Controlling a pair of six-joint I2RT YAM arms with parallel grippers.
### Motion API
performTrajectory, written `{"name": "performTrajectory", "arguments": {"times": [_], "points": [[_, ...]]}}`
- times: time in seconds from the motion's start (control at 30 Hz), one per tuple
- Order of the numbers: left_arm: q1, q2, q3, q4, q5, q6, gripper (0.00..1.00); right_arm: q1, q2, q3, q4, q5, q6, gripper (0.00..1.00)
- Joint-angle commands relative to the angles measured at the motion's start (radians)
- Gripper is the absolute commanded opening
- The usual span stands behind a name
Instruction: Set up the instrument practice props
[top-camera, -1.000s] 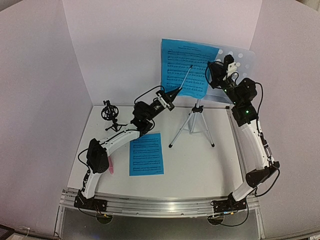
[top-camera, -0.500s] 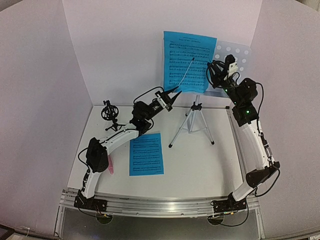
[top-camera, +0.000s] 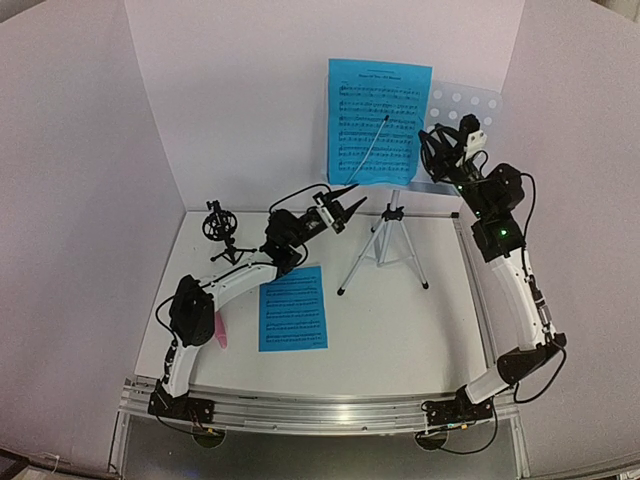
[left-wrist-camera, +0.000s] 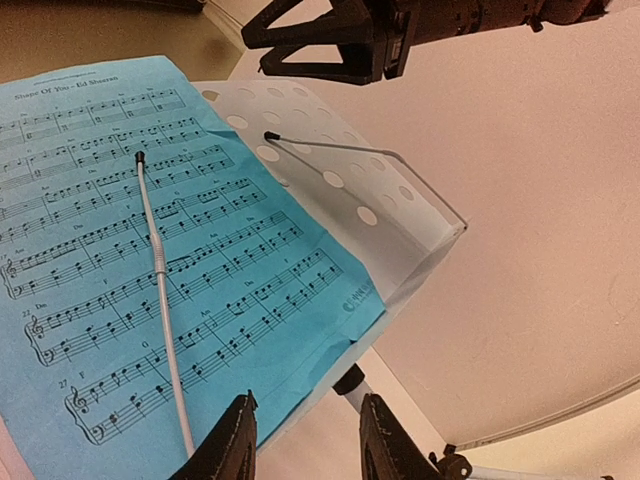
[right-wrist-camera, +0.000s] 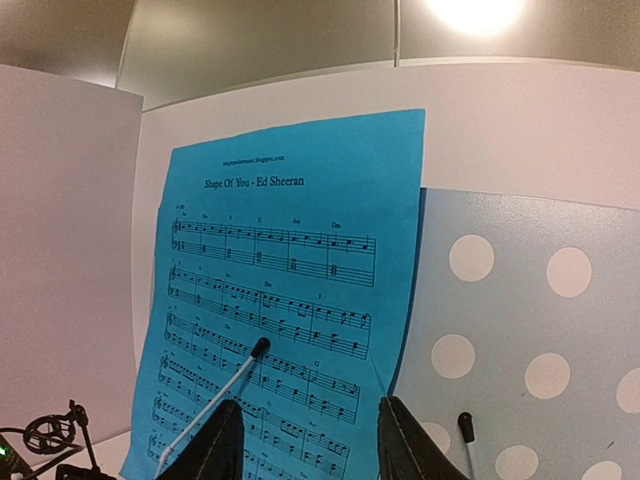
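The left fingers (left-wrist-camera: 232, 447), matte black and wedge-shaped, are spread with nothing pinched between them. Just past their tips is the lower edge of a bright blue paper sheet-music page (left-wrist-camera: 150, 250) printed with black staves. A thin white rod with a black tip (left-wrist-camera: 160, 300) lies slantwise across the page against the pale blue perforated music stand panel (left-wrist-camera: 340, 150), a thin flat plate punched with round holes.

The right fingers (right-wrist-camera: 212, 447), also black, are likewise spread and empty. They face the same page where its right edge overlaps the panel. A second black-tipped rod (right-wrist-camera: 465, 430) shows against the bare perforated part.

From above, the panel sits on a slim silver tripod (top-camera: 384, 247) with three splayed legs, toward the back of the white desk (top-camera: 400, 330). A second blue sheet-music page (top-camera: 293, 308) lies flat on the desk beside the left arm. The small black tripod mic holder (top-camera: 219, 230), topped by a ring-shaped cradle, stands upright at the back left. The pink stick microphone (top-camera: 222, 337) lies near the left edge, mostly hidden by the left arm's elbow.
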Motion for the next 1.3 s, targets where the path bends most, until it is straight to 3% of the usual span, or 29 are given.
{"name": "performTrajectory", "arguments": {"times": [0.0,0.13,0.27,0.4,0.57,0.63,0.77,1.07,1.27], "points": [[-0.002,-0.153,-0.069,0.028,0.057,0.025,0.36,-0.001,-0.074,-0.04,-0.008,-0.041,0.076,0.47],[-0.002,-0.256,-0.165,-0.015,0.103,0.044,0.4,0.005,-0.103,-0.101,-0.052,-0.092,0.149,0.63],[-0.002,-0.367,-0.27,-0.117,0.1,0.041,0.41,0.037,-0.125,-0.151,-0.083,-0.149,0.173,0.66],[0.022,-0.478,-0.314,-0.271,0.029,-0.073,0.41,0.073,-0.153,-0.195,-0.099,-0.183,0.184,0.66],[0.111,-0.483,-0.191,-0.54,-0.082,-0.31,0.39,0.107,-0.183,-0.259,-0.103,-0.187,0.196,0.66],[0.122,-0.461,-0.148,-0.599,-0.071,-0.334,0.39,0.117,-0.191,-0.284,-0.102,-0.177,0.197,0.66],[0.122,-0.436,-0.107,-0.66,-0.034,-0.396,0.48,0.129,-0.205,-0.32,-0.101,-0.151,0.198,0.66],[0.122,-0.316,0.116,-0.825,0.026,-0.567,0.41,0.131,-0.226,-0.366,-0.102,-0.151,0.213,0.66],[0.122,-0.272,0.168,-0.792,0.006,-0.589,0.41,0.137,-0.245,-0.382,-0.102,-0.16,0.209,0.66]]}}
